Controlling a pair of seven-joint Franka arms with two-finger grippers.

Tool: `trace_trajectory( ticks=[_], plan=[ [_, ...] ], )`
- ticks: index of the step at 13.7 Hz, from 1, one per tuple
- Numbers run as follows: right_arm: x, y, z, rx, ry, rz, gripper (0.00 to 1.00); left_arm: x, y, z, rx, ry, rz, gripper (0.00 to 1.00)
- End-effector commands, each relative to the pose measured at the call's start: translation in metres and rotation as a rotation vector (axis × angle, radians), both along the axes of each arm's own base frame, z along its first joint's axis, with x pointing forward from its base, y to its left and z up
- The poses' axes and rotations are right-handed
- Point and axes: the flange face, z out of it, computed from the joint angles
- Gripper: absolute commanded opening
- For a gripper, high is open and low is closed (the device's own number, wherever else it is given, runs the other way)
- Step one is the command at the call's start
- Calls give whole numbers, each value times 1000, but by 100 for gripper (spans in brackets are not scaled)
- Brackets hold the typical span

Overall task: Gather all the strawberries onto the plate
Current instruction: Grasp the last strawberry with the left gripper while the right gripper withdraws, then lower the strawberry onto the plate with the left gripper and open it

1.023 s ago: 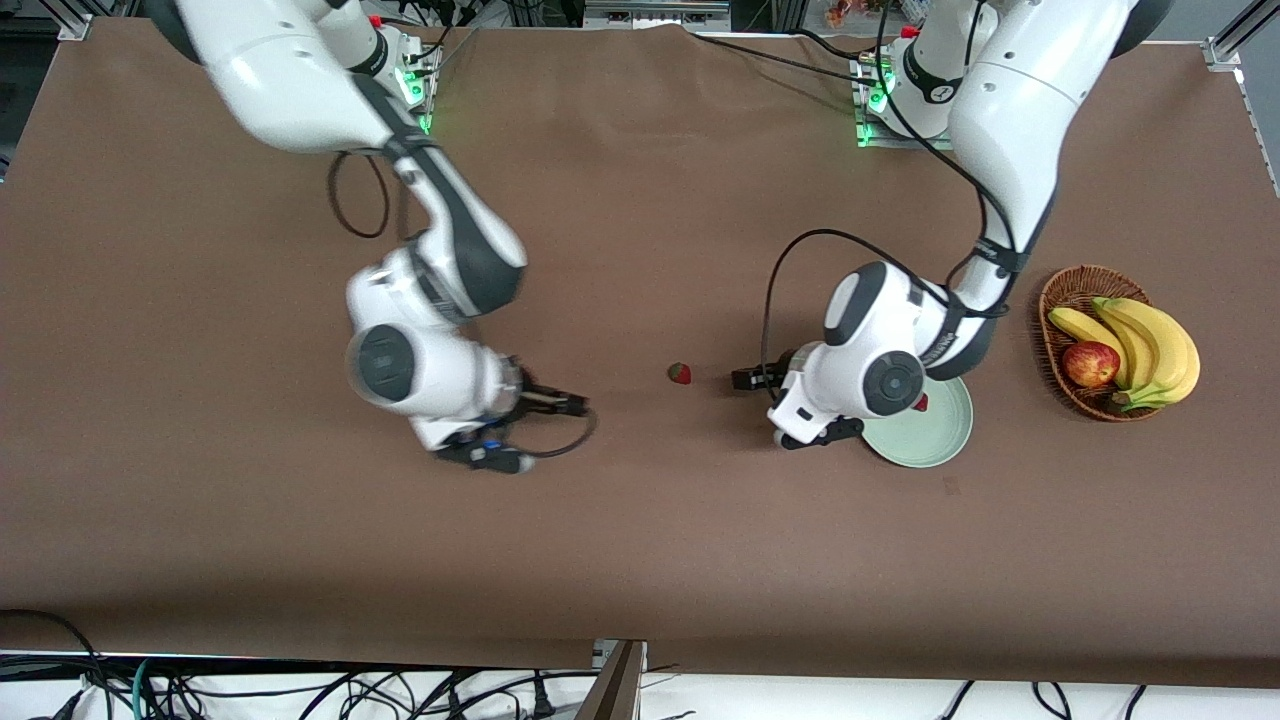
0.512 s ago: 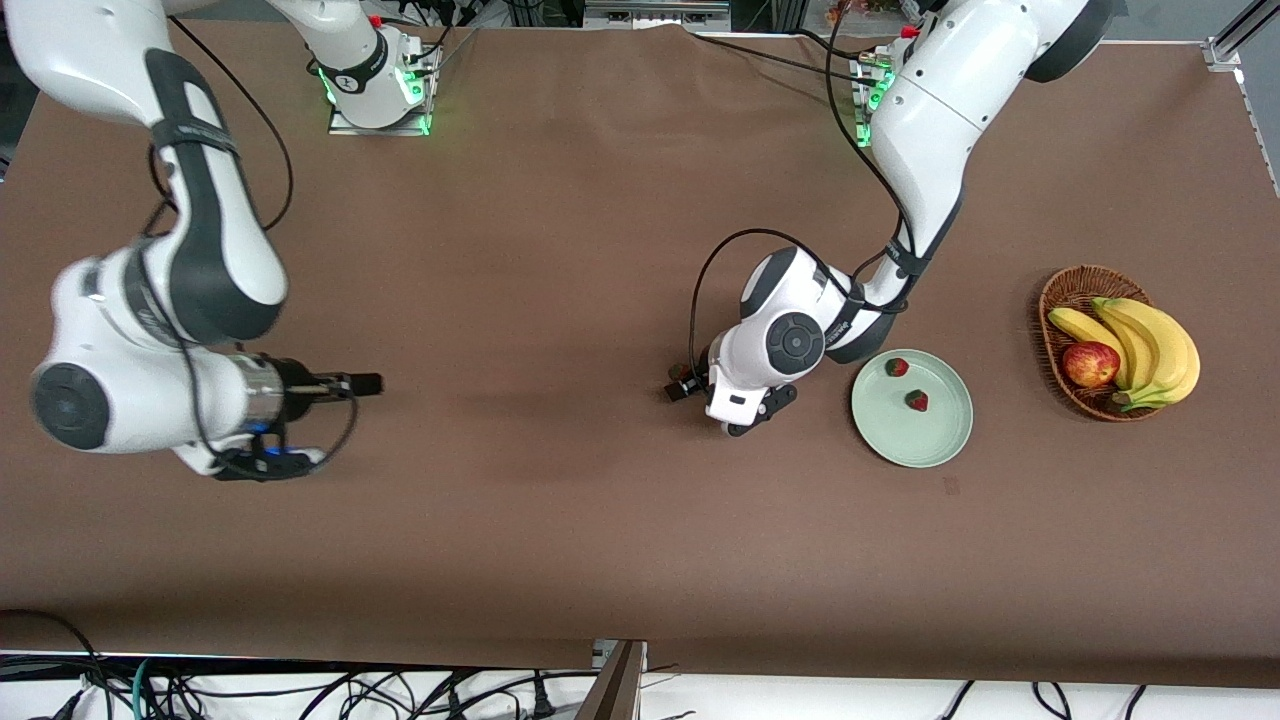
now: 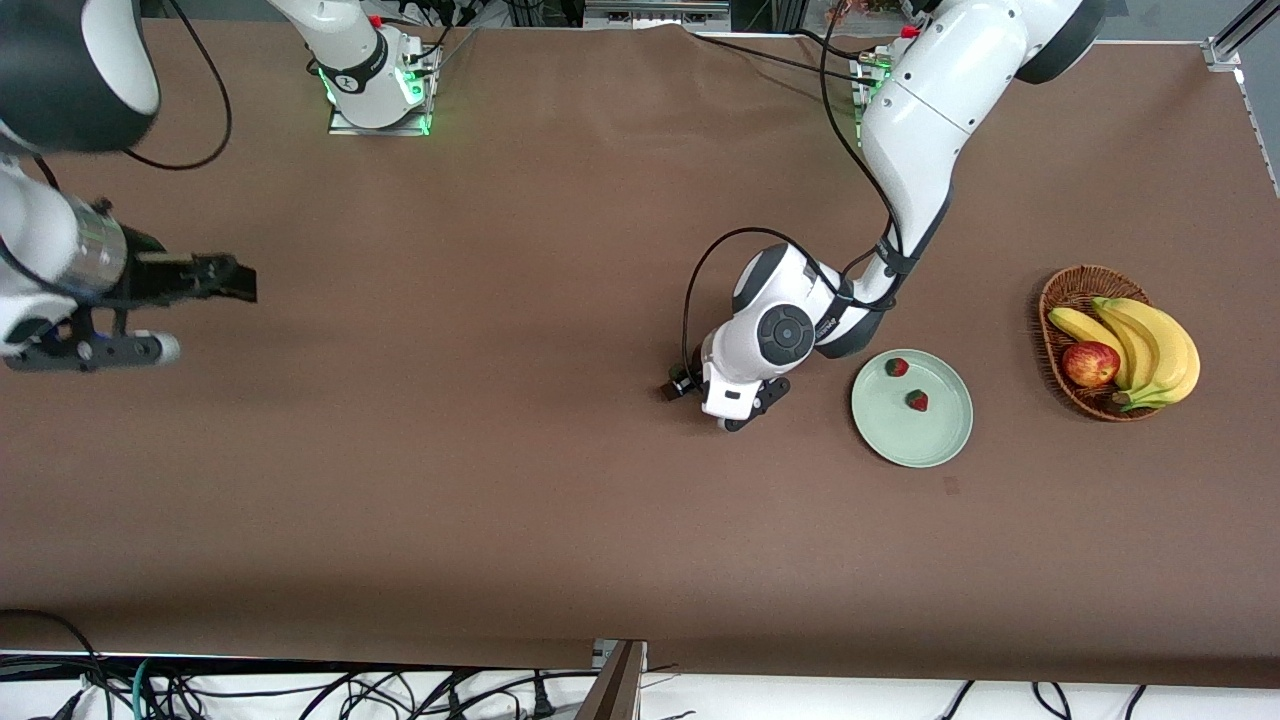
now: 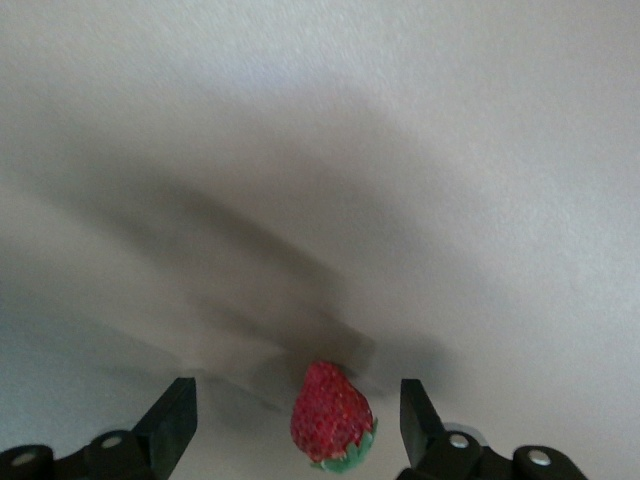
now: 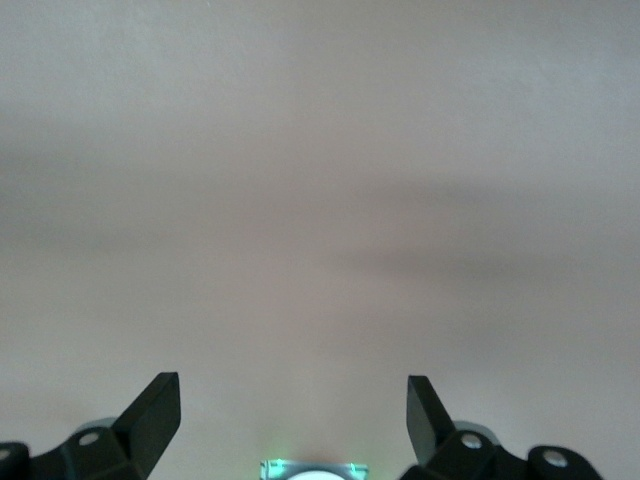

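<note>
One strawberry [image 4: 332,415] lies on the brown table between the fingers of my left gripper [image 4: 296,398], with a gap on each side of it. The gripper is open and low over the table [image 3: 672,388], beside the plate on the side toward the right arm's end. In the front view the gripper hides this berry. The pale green plate [image 3: 940,432] holds two strawberries, one [image 3: 897,367] farther from the camera and one [image 3: 917,401] nearer. My right gripper [image 3: 238,280] hangs open and empty over the table at the right arm's end, also seen as the right gripper [image 5: 292,392].
A brown wicker basket [image 3: 1065,290] with bananas [image 3: 1150,345] and a red-yellow apple [image 3: 1090,363] stands beside the plate toward the left arm's end. Cables hang along the table edge nearest the camera.
The left gripper moved off the plate to the lone strawberry on the table and now flanks it. The right arm swung away to its own end of the table.
</note>
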Motion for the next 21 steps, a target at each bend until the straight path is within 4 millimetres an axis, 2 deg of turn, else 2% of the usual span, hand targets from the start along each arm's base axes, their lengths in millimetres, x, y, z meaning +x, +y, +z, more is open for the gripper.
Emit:
trace_trajectory(
  ticks=[1, 2, 3, 4, 6, 7, 8, 11, 12, 14, 16, 18, 21],
  plan=[
    [-38, -5, 9, -35, 3, 12, 100, -4, -4, 4, -6, -5, 15, 75],
    [-53, -2, 12, -42, 9, 16, 100, -4, -4, 4, -6, -5, 14, 64],
    [-62, 0, 6, -45, 16, 15, 100, -4, -4, 4, -6, -4, 13, 45],
    [-64, 0, 10, -32, 8, 25, 100, -4, -3, 4, -6, -4, 15, 31],
    [-72, -5, 31, -27, -35, 12, 100, -4, -3, 5, -6, -4, 14, 11],
    [-73, -11, 39, -24, -49, 3, 100, -3, -4, 6, -5, -8, 9, 6],
    [-76, -14, 48, -26, -68, -8, 100, -1, -1, 10, -4, -10, 3, 3],
    [-76, -41, 51, 57, -68, -97, 100, 17, 29, 35, 37, 33, -6, 4],
    [-75, -47, 50, 62, -69, -103, 100, 27, 45, 51, 57, 25, -58, 4],
    [-74, -47, 48, 55, -70, -99, 100, 41, 80, 72, 70, 42, -170, 5],
    [-74, -48, 47, 53, -68, -90, 100, 54, 126, 90, 85, 40, -315, 6],
    [-73, -48, 46, 49, -68, -87, 100, 68, 174, 95, 81, 25, -433, 8],
    [-70, -51, 45, 43, -64, -90, 100, 71, 219, 82, 40, 40, -620, 9]
  ],
)
